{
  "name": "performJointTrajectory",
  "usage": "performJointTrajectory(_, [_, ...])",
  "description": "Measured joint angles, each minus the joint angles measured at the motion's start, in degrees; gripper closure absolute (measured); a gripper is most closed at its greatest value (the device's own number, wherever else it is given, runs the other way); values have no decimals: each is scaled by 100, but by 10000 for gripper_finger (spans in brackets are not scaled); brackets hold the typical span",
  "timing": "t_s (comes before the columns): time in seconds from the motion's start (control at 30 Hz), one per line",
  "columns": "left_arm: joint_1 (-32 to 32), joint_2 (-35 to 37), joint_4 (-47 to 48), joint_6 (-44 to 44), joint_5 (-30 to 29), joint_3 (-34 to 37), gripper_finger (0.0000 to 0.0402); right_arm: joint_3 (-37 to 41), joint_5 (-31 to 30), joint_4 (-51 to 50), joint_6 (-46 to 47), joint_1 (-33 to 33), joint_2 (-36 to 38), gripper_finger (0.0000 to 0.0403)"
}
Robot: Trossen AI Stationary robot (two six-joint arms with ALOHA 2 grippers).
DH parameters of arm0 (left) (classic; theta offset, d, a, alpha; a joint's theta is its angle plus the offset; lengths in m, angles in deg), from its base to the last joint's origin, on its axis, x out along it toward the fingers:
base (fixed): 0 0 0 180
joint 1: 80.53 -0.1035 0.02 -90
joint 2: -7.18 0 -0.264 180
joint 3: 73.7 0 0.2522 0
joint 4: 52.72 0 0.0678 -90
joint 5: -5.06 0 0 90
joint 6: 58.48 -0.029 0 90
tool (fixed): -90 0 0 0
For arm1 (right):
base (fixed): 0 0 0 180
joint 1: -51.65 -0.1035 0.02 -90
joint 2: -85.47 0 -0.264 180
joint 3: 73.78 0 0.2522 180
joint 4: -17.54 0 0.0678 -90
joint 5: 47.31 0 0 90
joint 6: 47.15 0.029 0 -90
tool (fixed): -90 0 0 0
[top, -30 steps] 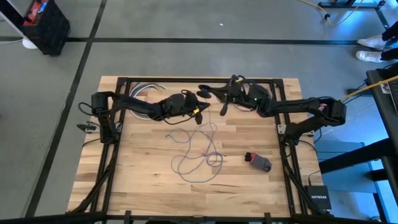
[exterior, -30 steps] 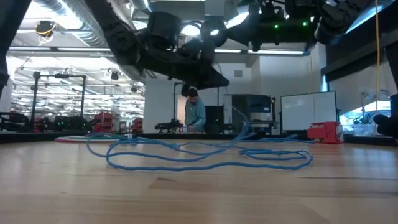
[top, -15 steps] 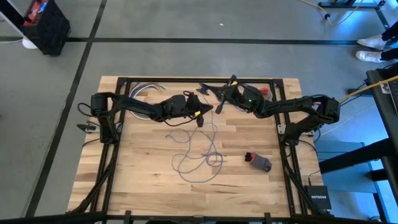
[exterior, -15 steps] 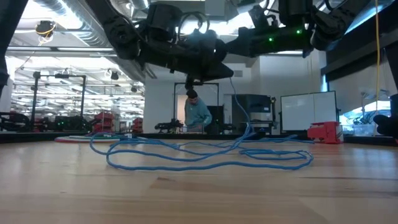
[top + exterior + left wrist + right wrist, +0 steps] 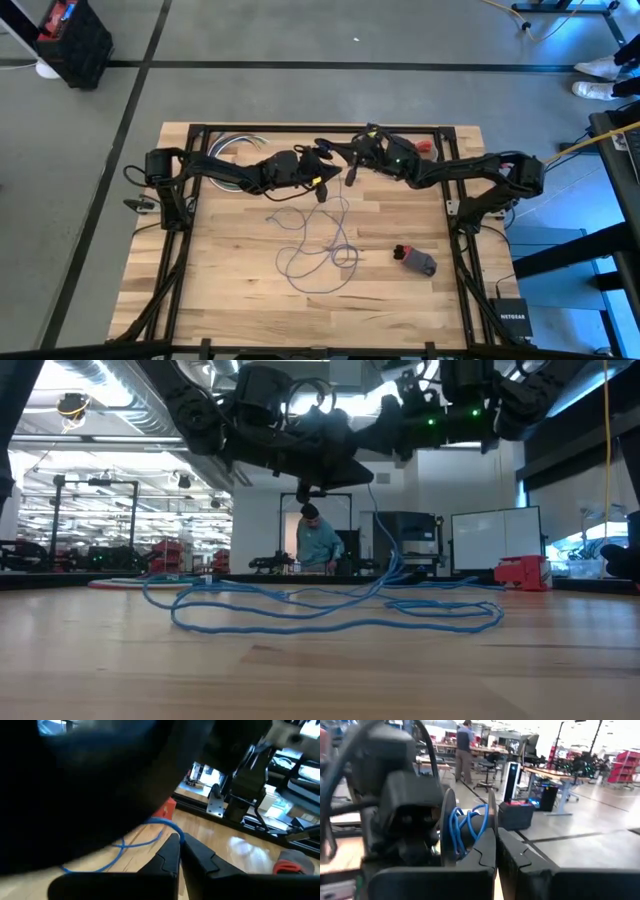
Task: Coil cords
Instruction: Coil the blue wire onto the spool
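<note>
The thin blue cord [image 5: 322, 250] lies in loose loops on the wooden table [image 5: 230, 260]. One strand [image 5: 385, 550] rises from the loops to the grippers. Part of the cord [image 5: 462, 827] is wound on a small dark spool [image 5: 324, 151] with two round discs. My left gripper [image 5: 320, 186] hangs over the table's far middle, shut on the cord. My right gripper [image 5: 342, 152] comes in from the right, shut at the spool, close to the left gripper. Both hang well above the loops. My left gripper pinches a single strand of the cord [image 5: 171, 825] at the free ends of its two fingers [image 5: 167, 852]. The fingers point nearly level. The strand bends over the fingertips and runs slack down to the loops on the table. My right gripper has its fingers [image 5: 485, 847] shut at the lower rim of the spool's nearer disc [image 5: 493, 817], coming in level from the table's right. The spool is lifted clear, its axle lying across the fingers, with several turns of cord between the discs.
A small red and grey object [image 5: 415, 260] lies on the table toward the right. A bundle of pale cables [image 5: 235, 146] sits at the far left corner. A black frame [image 5: 300, 128] runs along the table's edges. A person [image 5: 316, 545] stands far behind the table.
My right gripper has moved toward the table's left and a little down, closer to the left gripper, carrying the spool. The cord's strand now rises higher from the loops, while the loops on the table stay where they were.
</note>
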Motion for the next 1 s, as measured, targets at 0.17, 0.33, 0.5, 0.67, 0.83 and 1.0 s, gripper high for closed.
performJointTrajectory(0.17, [20,0,-210,24,-7,0,400,-34,-235,39,-128,2,-377,400])
performJointTrajectory(0.33, [67,-4,-251,104,3,0,399,-46,-744,-391,-796,-1,-449,400])
performJointTrajectory(0.5, [74,198,135,160,372,4,399,-46,-924,-775,-1431,4,-429,400])
performJointTrajectory(0.67, [8,942,1616,-160,380,2,400,-46,-917,-1285,-1762,-2,-418,400])
performJointTrajectory(0.83, [-203,1740,3042,-383,263,2,399,-55,-819,-1545,-1827,-4,-399,400])
performJointTrajectory(1.0, [-370,2101,4309,-604,-107,2,399,-50,-423,-1716,-1804,-4,-248,400])
